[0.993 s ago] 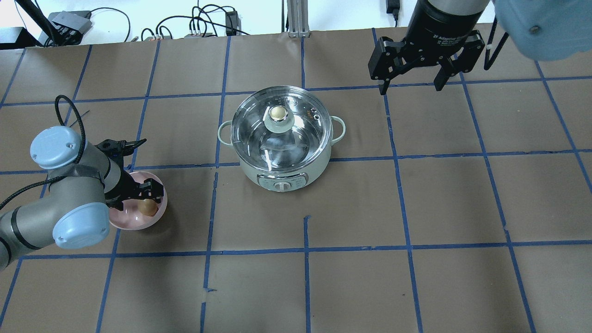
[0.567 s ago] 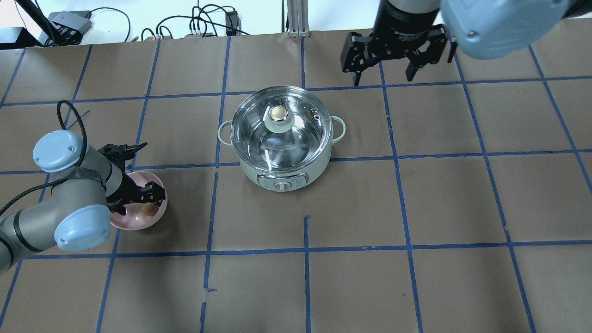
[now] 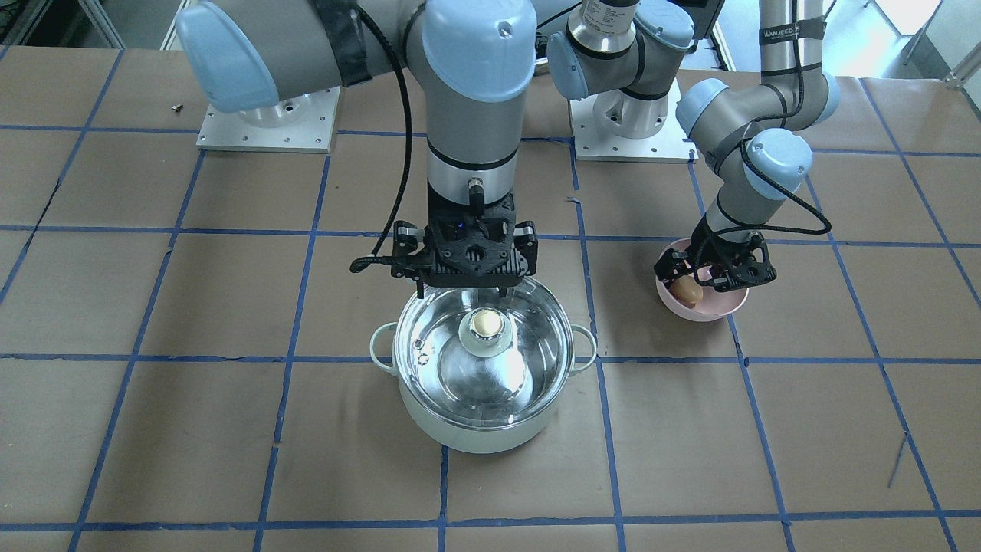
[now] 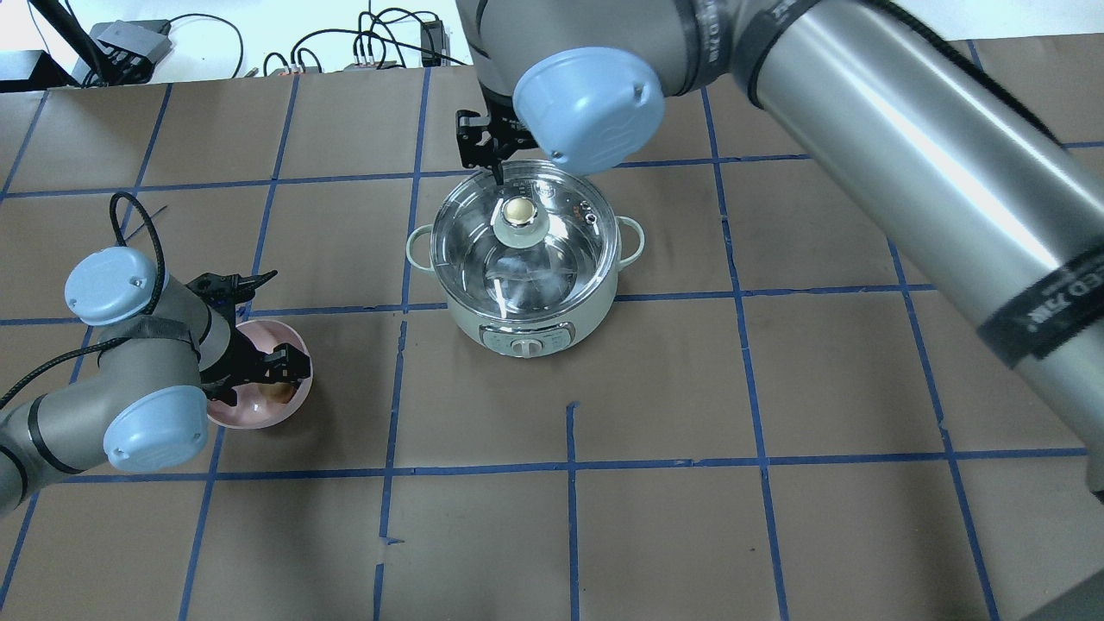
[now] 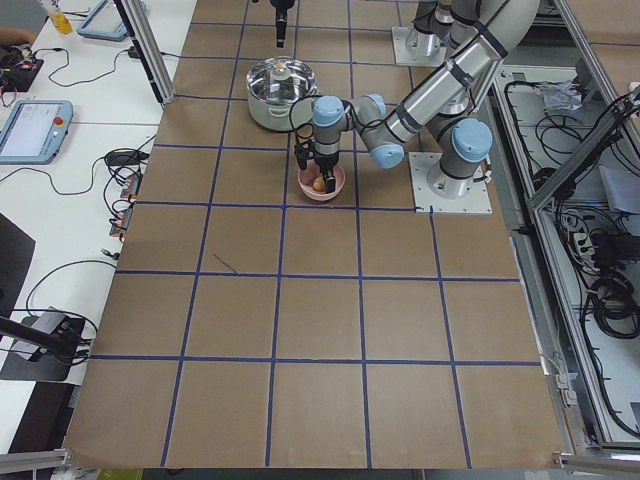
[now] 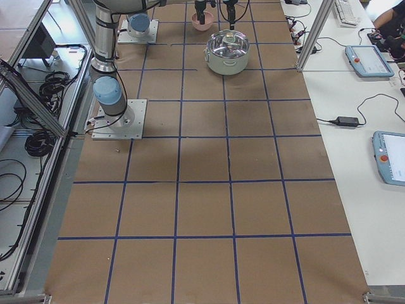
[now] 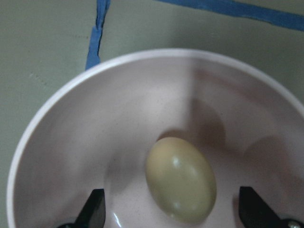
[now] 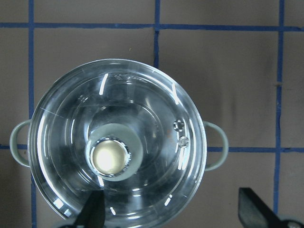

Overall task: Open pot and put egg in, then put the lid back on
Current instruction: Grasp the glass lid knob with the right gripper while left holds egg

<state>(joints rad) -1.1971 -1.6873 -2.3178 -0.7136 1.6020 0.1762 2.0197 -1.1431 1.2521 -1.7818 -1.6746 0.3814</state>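
1 pot [image 4: 526, 335] | 1 lid [image 4: 556, 259] (on) | 1 egg [image 7: 180, 179] | left gripper [image 7: 175, 213], right gripper [image 3: 460, 291]: jaws apart

The tabletop [image 4: 776, 535] is covered in brown paper, marked into large squares by blue tape lines [image 4: 569, 470]; a few strips stop short. The light is bright and even, with soft shadows.

Past the far edge in the overhead view lies a white surface with black cables [image 4: 379, 43] and an upright aluminium post [image 4: 549, 34].

In the exterior left view a white bench [image 5: 60, 220] runs along the left, carrying a blue-edged tablet [image 5: 35, 125] and loose wires. On the right, a metal frame [image 5: 590, 150] holds cable bundles [image 5: 600, 290].

In the exterior right view a black power brick [image 6: 345, 120] lies on the bench at right, near another tablet [image 6: 389, 166].
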